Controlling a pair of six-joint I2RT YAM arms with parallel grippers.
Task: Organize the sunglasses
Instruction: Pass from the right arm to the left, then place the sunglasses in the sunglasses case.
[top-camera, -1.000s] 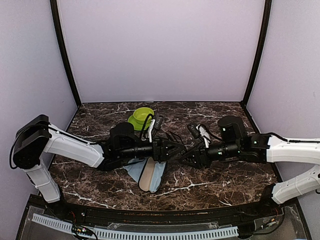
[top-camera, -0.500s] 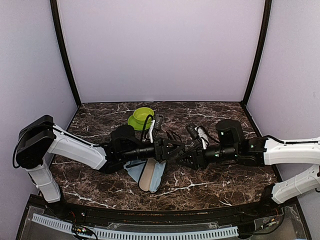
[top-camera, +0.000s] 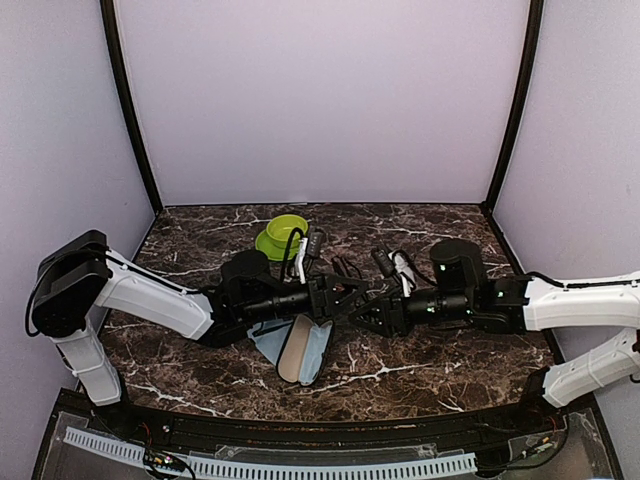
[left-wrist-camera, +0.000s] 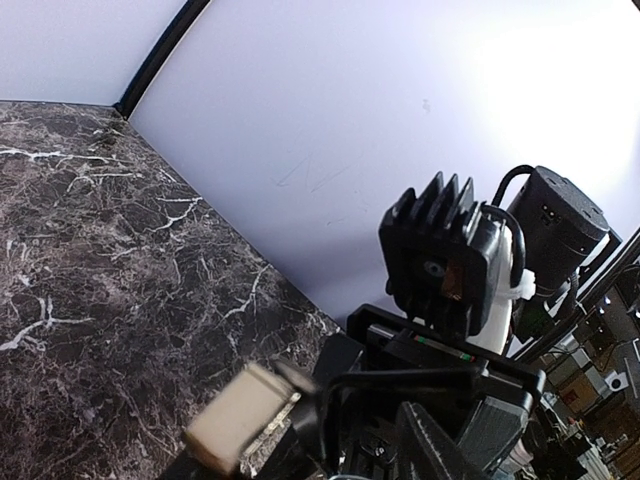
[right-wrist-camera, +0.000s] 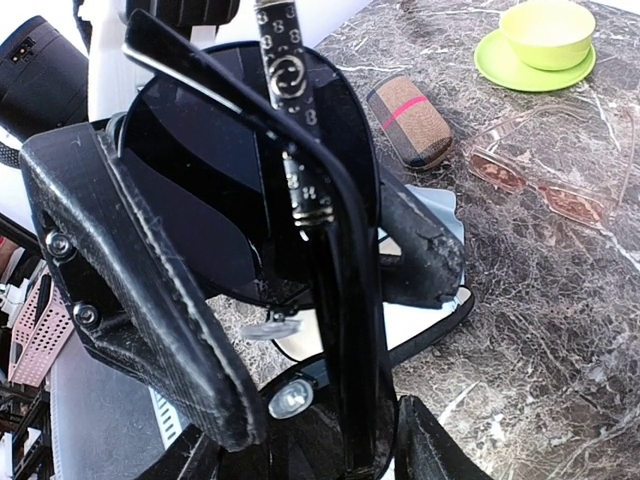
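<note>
1. Since a second ago my right arm (top-camera: 560, 300) has barely moved. My left arm (top-camera: 150, 295) has edged right, so the two sets of jaws now meet near the middle.
2. My right jaws are clamped on the black sunglasses (right-wrist-camera: 250, 200). In the right wrist view the dark lens and the patterned temple stand upright between both fingers (right-wrist-camera: 130, 300), lifted off the surface.
3. My left jaws sit just beside the right ones, pointing at them. The left jaws are about half open.
4. The reddish-brown sunglasses (right-wrist-camera: 540, 190) lie flat on the surface, just beside the striped case (right-wrist-camera: 412, 122) and near the green bowl (right-wrist-camera: 548, 30), which stands on its saucer.
5. An open case (top-camera: 300, 350) with a pale lining lies on the surface just in front of my left wrist, toward the near edge.
</note>
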